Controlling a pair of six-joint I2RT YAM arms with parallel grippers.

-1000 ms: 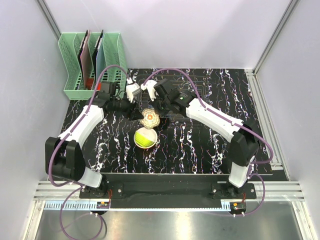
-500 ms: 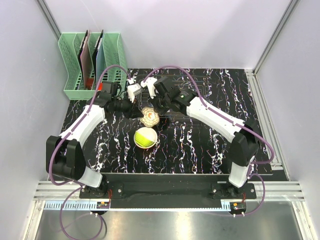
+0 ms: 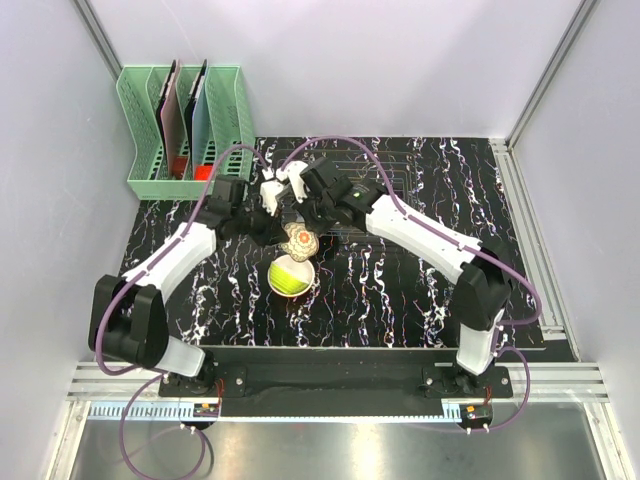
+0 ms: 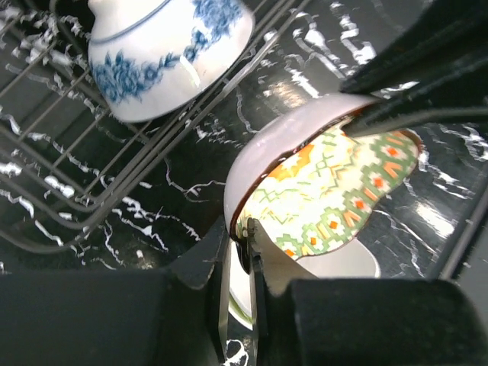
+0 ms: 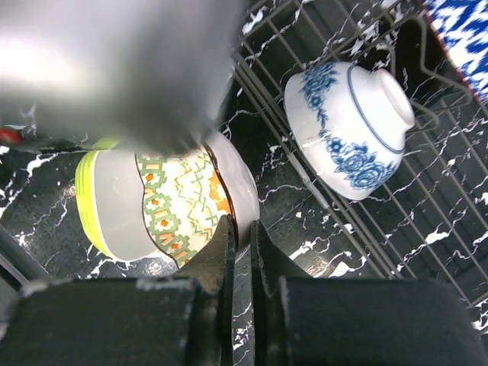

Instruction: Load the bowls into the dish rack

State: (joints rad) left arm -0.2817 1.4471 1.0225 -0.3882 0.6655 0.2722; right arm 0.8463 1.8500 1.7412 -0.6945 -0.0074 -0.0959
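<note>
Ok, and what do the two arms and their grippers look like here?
Both the left arm and the right arm have smooth white link shells with black joints. A thin purple cable loops along each. The left gripper and right gripper each have two flat black fingers. No markings are legible.

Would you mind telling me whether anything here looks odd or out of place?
Yes: the left tool and the right tool both pinch the rim of one patterned bowl from opposite sides, holding it tipped on edge beside the lime green bowl, just outside the dish rack.
</note>
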